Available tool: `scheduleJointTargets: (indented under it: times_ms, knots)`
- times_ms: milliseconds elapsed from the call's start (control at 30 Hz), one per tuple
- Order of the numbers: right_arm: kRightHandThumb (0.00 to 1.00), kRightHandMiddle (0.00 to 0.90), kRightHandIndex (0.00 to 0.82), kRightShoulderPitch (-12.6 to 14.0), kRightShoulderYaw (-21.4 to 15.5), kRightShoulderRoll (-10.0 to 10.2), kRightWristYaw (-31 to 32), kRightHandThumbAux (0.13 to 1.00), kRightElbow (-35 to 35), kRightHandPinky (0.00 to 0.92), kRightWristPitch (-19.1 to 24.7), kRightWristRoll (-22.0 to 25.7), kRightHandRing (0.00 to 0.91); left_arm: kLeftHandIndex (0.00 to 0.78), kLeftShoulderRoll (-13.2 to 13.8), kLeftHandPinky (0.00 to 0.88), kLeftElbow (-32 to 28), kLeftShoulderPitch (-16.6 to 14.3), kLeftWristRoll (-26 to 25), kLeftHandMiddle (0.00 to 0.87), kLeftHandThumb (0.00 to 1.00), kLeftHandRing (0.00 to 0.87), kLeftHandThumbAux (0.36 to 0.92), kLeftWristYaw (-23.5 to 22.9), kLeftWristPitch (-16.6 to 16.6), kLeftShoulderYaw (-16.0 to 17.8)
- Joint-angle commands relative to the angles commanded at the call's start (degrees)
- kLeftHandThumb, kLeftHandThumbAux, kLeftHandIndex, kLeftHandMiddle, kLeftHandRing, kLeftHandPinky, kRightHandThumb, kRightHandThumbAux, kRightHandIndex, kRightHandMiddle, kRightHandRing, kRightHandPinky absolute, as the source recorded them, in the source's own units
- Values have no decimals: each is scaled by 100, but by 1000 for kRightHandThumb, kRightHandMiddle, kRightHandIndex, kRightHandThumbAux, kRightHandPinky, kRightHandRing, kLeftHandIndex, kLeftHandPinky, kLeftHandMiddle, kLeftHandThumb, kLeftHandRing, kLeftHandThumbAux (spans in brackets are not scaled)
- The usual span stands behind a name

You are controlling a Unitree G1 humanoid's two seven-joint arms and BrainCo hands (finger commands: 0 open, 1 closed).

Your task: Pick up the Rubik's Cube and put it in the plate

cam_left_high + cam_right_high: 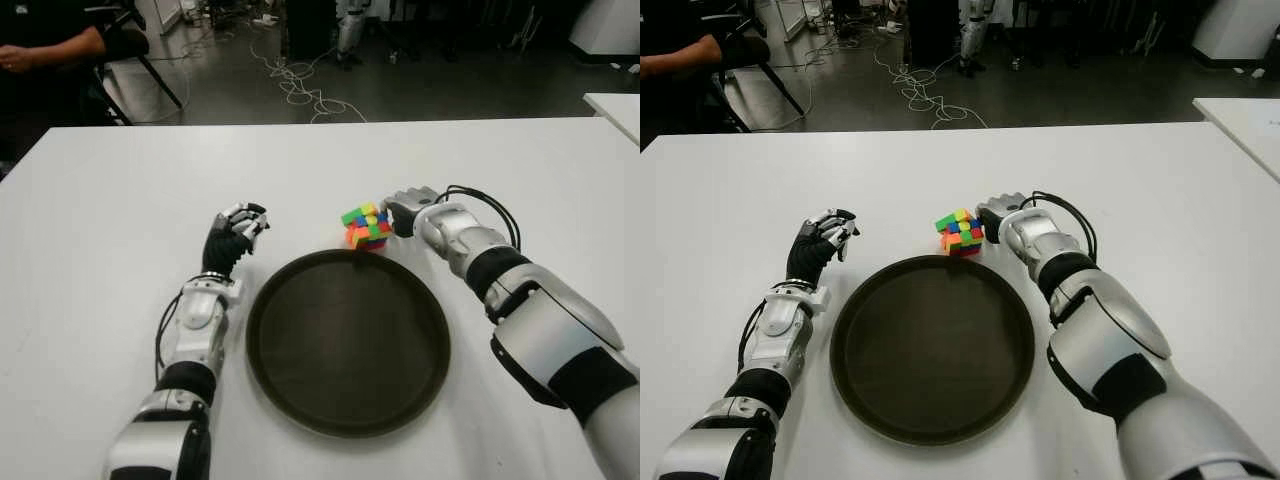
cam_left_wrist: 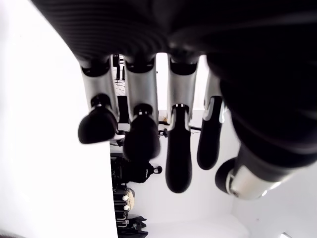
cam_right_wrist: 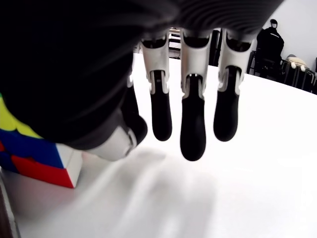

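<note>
Right hand point(image 1: 405, 210), fingers extended and holding nothing, just beside the Rubik's Cube point(image 1: 367, 226) at the far rim of the plate point(image 1: 300, 400) on the surface point(image 1: 100, 200); left hand point(image 1: 236, 236) loosely curled, empty; closing off-centre could shove the cube away.

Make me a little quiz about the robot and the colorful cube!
1. True or false: the Rubik's Cube is lying inside the plate.
2. Which hand is closest to the cube? A) left hand B) right hand
3. Fill in: the cube sits on the white ____, just beyond the plate's far rim.

Key: 1 false. 2 B, the right hand is beside the cube with fingers open, not gripping it; the left hand shows left of the plate. 3 table.
</note>
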Motion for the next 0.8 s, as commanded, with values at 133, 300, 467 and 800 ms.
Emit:
scheduleJointTargets:
  times_ms: [133,300,467,800]
  knots:
    - [682,604,420,-5,9,3,27,738,-5,578,22,-9,603,421,-18,803,18,-7,-22,559,857,783,657,-12,-50,13]
    - [681,614,420,-5,11,8,50,738,-5,588,53,-10,612,421,-36,804,14,-6,-30,560,857,785,657,18,-60,18]
    - [680,624,420,-8,-11,22,85,738,-1,601,101,12,621,422,-41,801,-2,-3,-36,561,857,783,657,39,-18,21]
    - [680,622,420,-9,-46,33,63,739,-25,595,160,16,621,420,-26,780,-8,-8,-1,563,857,763,657,86,23,-1]
